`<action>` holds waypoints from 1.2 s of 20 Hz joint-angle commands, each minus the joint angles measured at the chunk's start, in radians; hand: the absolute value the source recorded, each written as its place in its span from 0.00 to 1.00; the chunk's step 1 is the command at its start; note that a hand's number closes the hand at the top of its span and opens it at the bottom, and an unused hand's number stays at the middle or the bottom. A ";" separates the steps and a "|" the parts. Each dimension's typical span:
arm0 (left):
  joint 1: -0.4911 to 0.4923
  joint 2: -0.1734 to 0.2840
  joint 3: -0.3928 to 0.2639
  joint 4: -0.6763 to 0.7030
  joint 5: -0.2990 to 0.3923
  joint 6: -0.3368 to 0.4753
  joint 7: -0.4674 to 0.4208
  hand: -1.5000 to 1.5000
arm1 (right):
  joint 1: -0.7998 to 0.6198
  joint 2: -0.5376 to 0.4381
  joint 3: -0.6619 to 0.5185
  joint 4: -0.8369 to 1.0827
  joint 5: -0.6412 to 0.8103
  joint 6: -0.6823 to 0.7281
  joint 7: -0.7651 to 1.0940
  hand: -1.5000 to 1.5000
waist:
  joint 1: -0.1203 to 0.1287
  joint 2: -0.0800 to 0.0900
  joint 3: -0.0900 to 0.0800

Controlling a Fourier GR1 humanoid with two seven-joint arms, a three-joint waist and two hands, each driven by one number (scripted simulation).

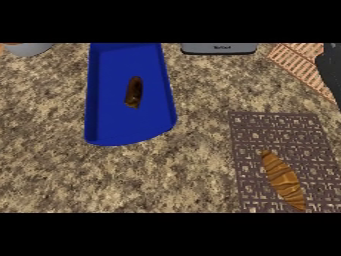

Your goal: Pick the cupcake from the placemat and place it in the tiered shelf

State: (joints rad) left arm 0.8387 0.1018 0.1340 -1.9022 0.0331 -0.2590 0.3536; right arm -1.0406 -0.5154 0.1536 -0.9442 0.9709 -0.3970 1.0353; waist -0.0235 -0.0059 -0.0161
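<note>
Though near placemat [248, 131] — robot hand [340, 75] upright

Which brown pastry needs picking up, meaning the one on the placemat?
The striped, lighter pastry on the brown patterned placemat; the darker pastry lies on the blue shelf.

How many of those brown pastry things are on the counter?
2. One striped golden-brown pastry lies on the brown patterned placemat at the right; a darker brown pastry sits on the blue shelf. Others may be hidden.
</note>
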 commanded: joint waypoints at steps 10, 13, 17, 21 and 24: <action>-0.293 -0.035 -0.030 -0.176 0.023 0.001 -0.144 0.50 | -0.150 0.080 -0.226 -0.044 -0.029 -0.323 0.002 1.00 | -0.020 0.012 0.021; -0.237 -0.031 -0.005 -0.178 0.015 0.001 -0.138 0.50 | -0.053 -0.034 -0.070 0.161 0.150 -0.048 -0.017 1.00 | -0.059 0.017 -0.001; -0.246 -0.037 -0.016 -0.193 0.004 -0.011 -0.146 0.50 | -0.074 -0.061 -0.024 0.241 0.222 0.016 0.005 1.00 | -0.045 0.011 0.001; -0.262 -0.043 -0.009 -0.206 0.010 -0.016 -0.144 0.50 | -0.104 -0.082 0.005 0.291 0.271 0.036 -0.007 1.00 | -0.035 0.013 0.005; -0.270 -0.042 -0.009 -0.201 -0.005 -0.021 -0.145 0.50 | -0.126 -0.099 0.027 0.318 0.302 0.048 -0.030 1.00 | -0.035 0.010 0.008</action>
State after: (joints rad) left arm 0.8527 0.0458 0.1541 -1.9250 0.0161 -0.2915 0.3718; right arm -1.1427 -0.5911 0.1487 -0.6673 1.2251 -0.4028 0.9987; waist -0.0405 0.0093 -0.0156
